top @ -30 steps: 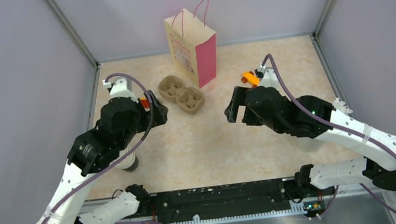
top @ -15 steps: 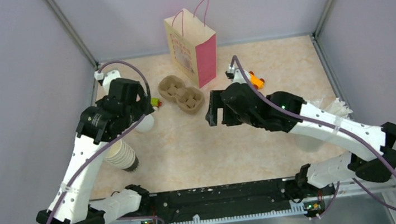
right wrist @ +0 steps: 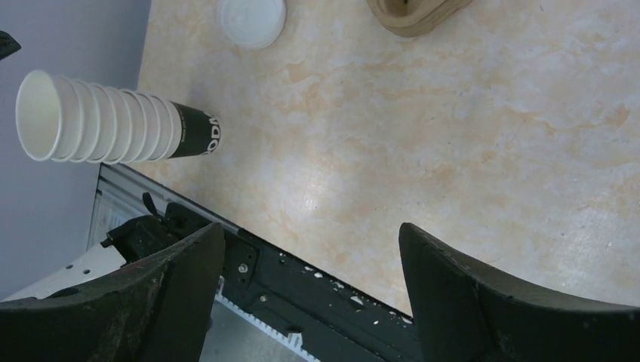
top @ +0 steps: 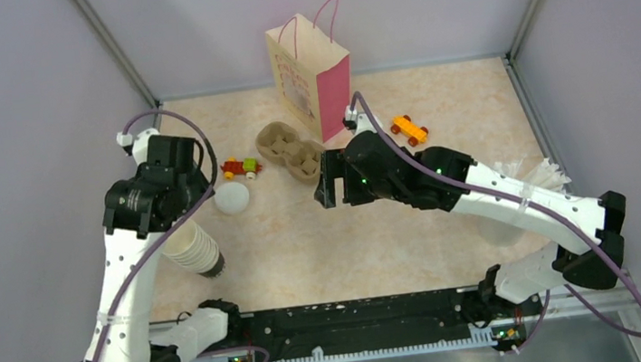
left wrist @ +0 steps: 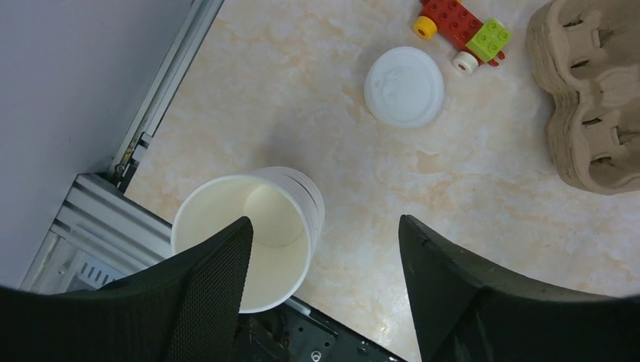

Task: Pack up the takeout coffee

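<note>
A round white lid lies flat on the table left of centre. It also shows in the left wrist view (left wrist: 404, 85) and the right wrist view (right wrist: 251, 20). My left gripper (top: 191, 173) is open and empty, raised just left of it; in its wrist view (left wrist: 324, 294) the jaws stand wide apart. My right gripper (top: 328, 180) is open and empty, right of the lid and beside the carrier; its wrist view (right wrist: 311, 294) shows nothing between the jaws.
A brown two-hole cup carrier (top: 293, 151) lies before a cream-and-pink paper bag (top: 312, 74). A stack of nested lidless cups (top: 193, 250) lies near the left front. A red-green toy (top: 240, 165) and an orange toy (top: 408, 128) lie on the table. White sticks (top: 539, 174) poke out behind my right arm.
My left arm has swung left, uncovering the lid and the red-green toy. My right arm has moved left toward the carrier, uncovering the orange toy.
</note>
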`<state>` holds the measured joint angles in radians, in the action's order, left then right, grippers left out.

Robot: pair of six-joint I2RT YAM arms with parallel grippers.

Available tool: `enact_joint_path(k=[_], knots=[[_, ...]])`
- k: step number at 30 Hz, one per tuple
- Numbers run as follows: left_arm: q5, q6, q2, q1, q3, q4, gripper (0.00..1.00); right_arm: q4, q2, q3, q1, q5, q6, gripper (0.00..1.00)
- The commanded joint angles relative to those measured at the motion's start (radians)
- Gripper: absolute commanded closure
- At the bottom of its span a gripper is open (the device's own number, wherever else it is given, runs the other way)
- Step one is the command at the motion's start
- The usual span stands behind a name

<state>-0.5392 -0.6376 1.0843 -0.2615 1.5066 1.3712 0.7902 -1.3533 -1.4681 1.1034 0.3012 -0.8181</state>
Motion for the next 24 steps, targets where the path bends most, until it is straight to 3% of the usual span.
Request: enact_joint_path(k=[1,4,15,24], knots=[[0.017,0.012,-0.034,0.007,-0.021,0.017,0.25,-0.058,0.004,-0.012,0.007,-0.026,0.040,0.16],[0.093,0.015,-0.049,0.007,-0.070,-0.028,0.28,-0.048,0.006,-0.017,0.008,-0.017,0.059,0.16],[0.034,0.032,-0.097,0.007,-0.175,-0.059,0.36,-0.027,0.020,-0.027,0.007,0.026,0.140,0.16],[0.049,0.075,-0.127,0.007,-0.251,-0.136,0.46,-0.079,0.093,0.060,0.008,0.049,0.109,0.19]])
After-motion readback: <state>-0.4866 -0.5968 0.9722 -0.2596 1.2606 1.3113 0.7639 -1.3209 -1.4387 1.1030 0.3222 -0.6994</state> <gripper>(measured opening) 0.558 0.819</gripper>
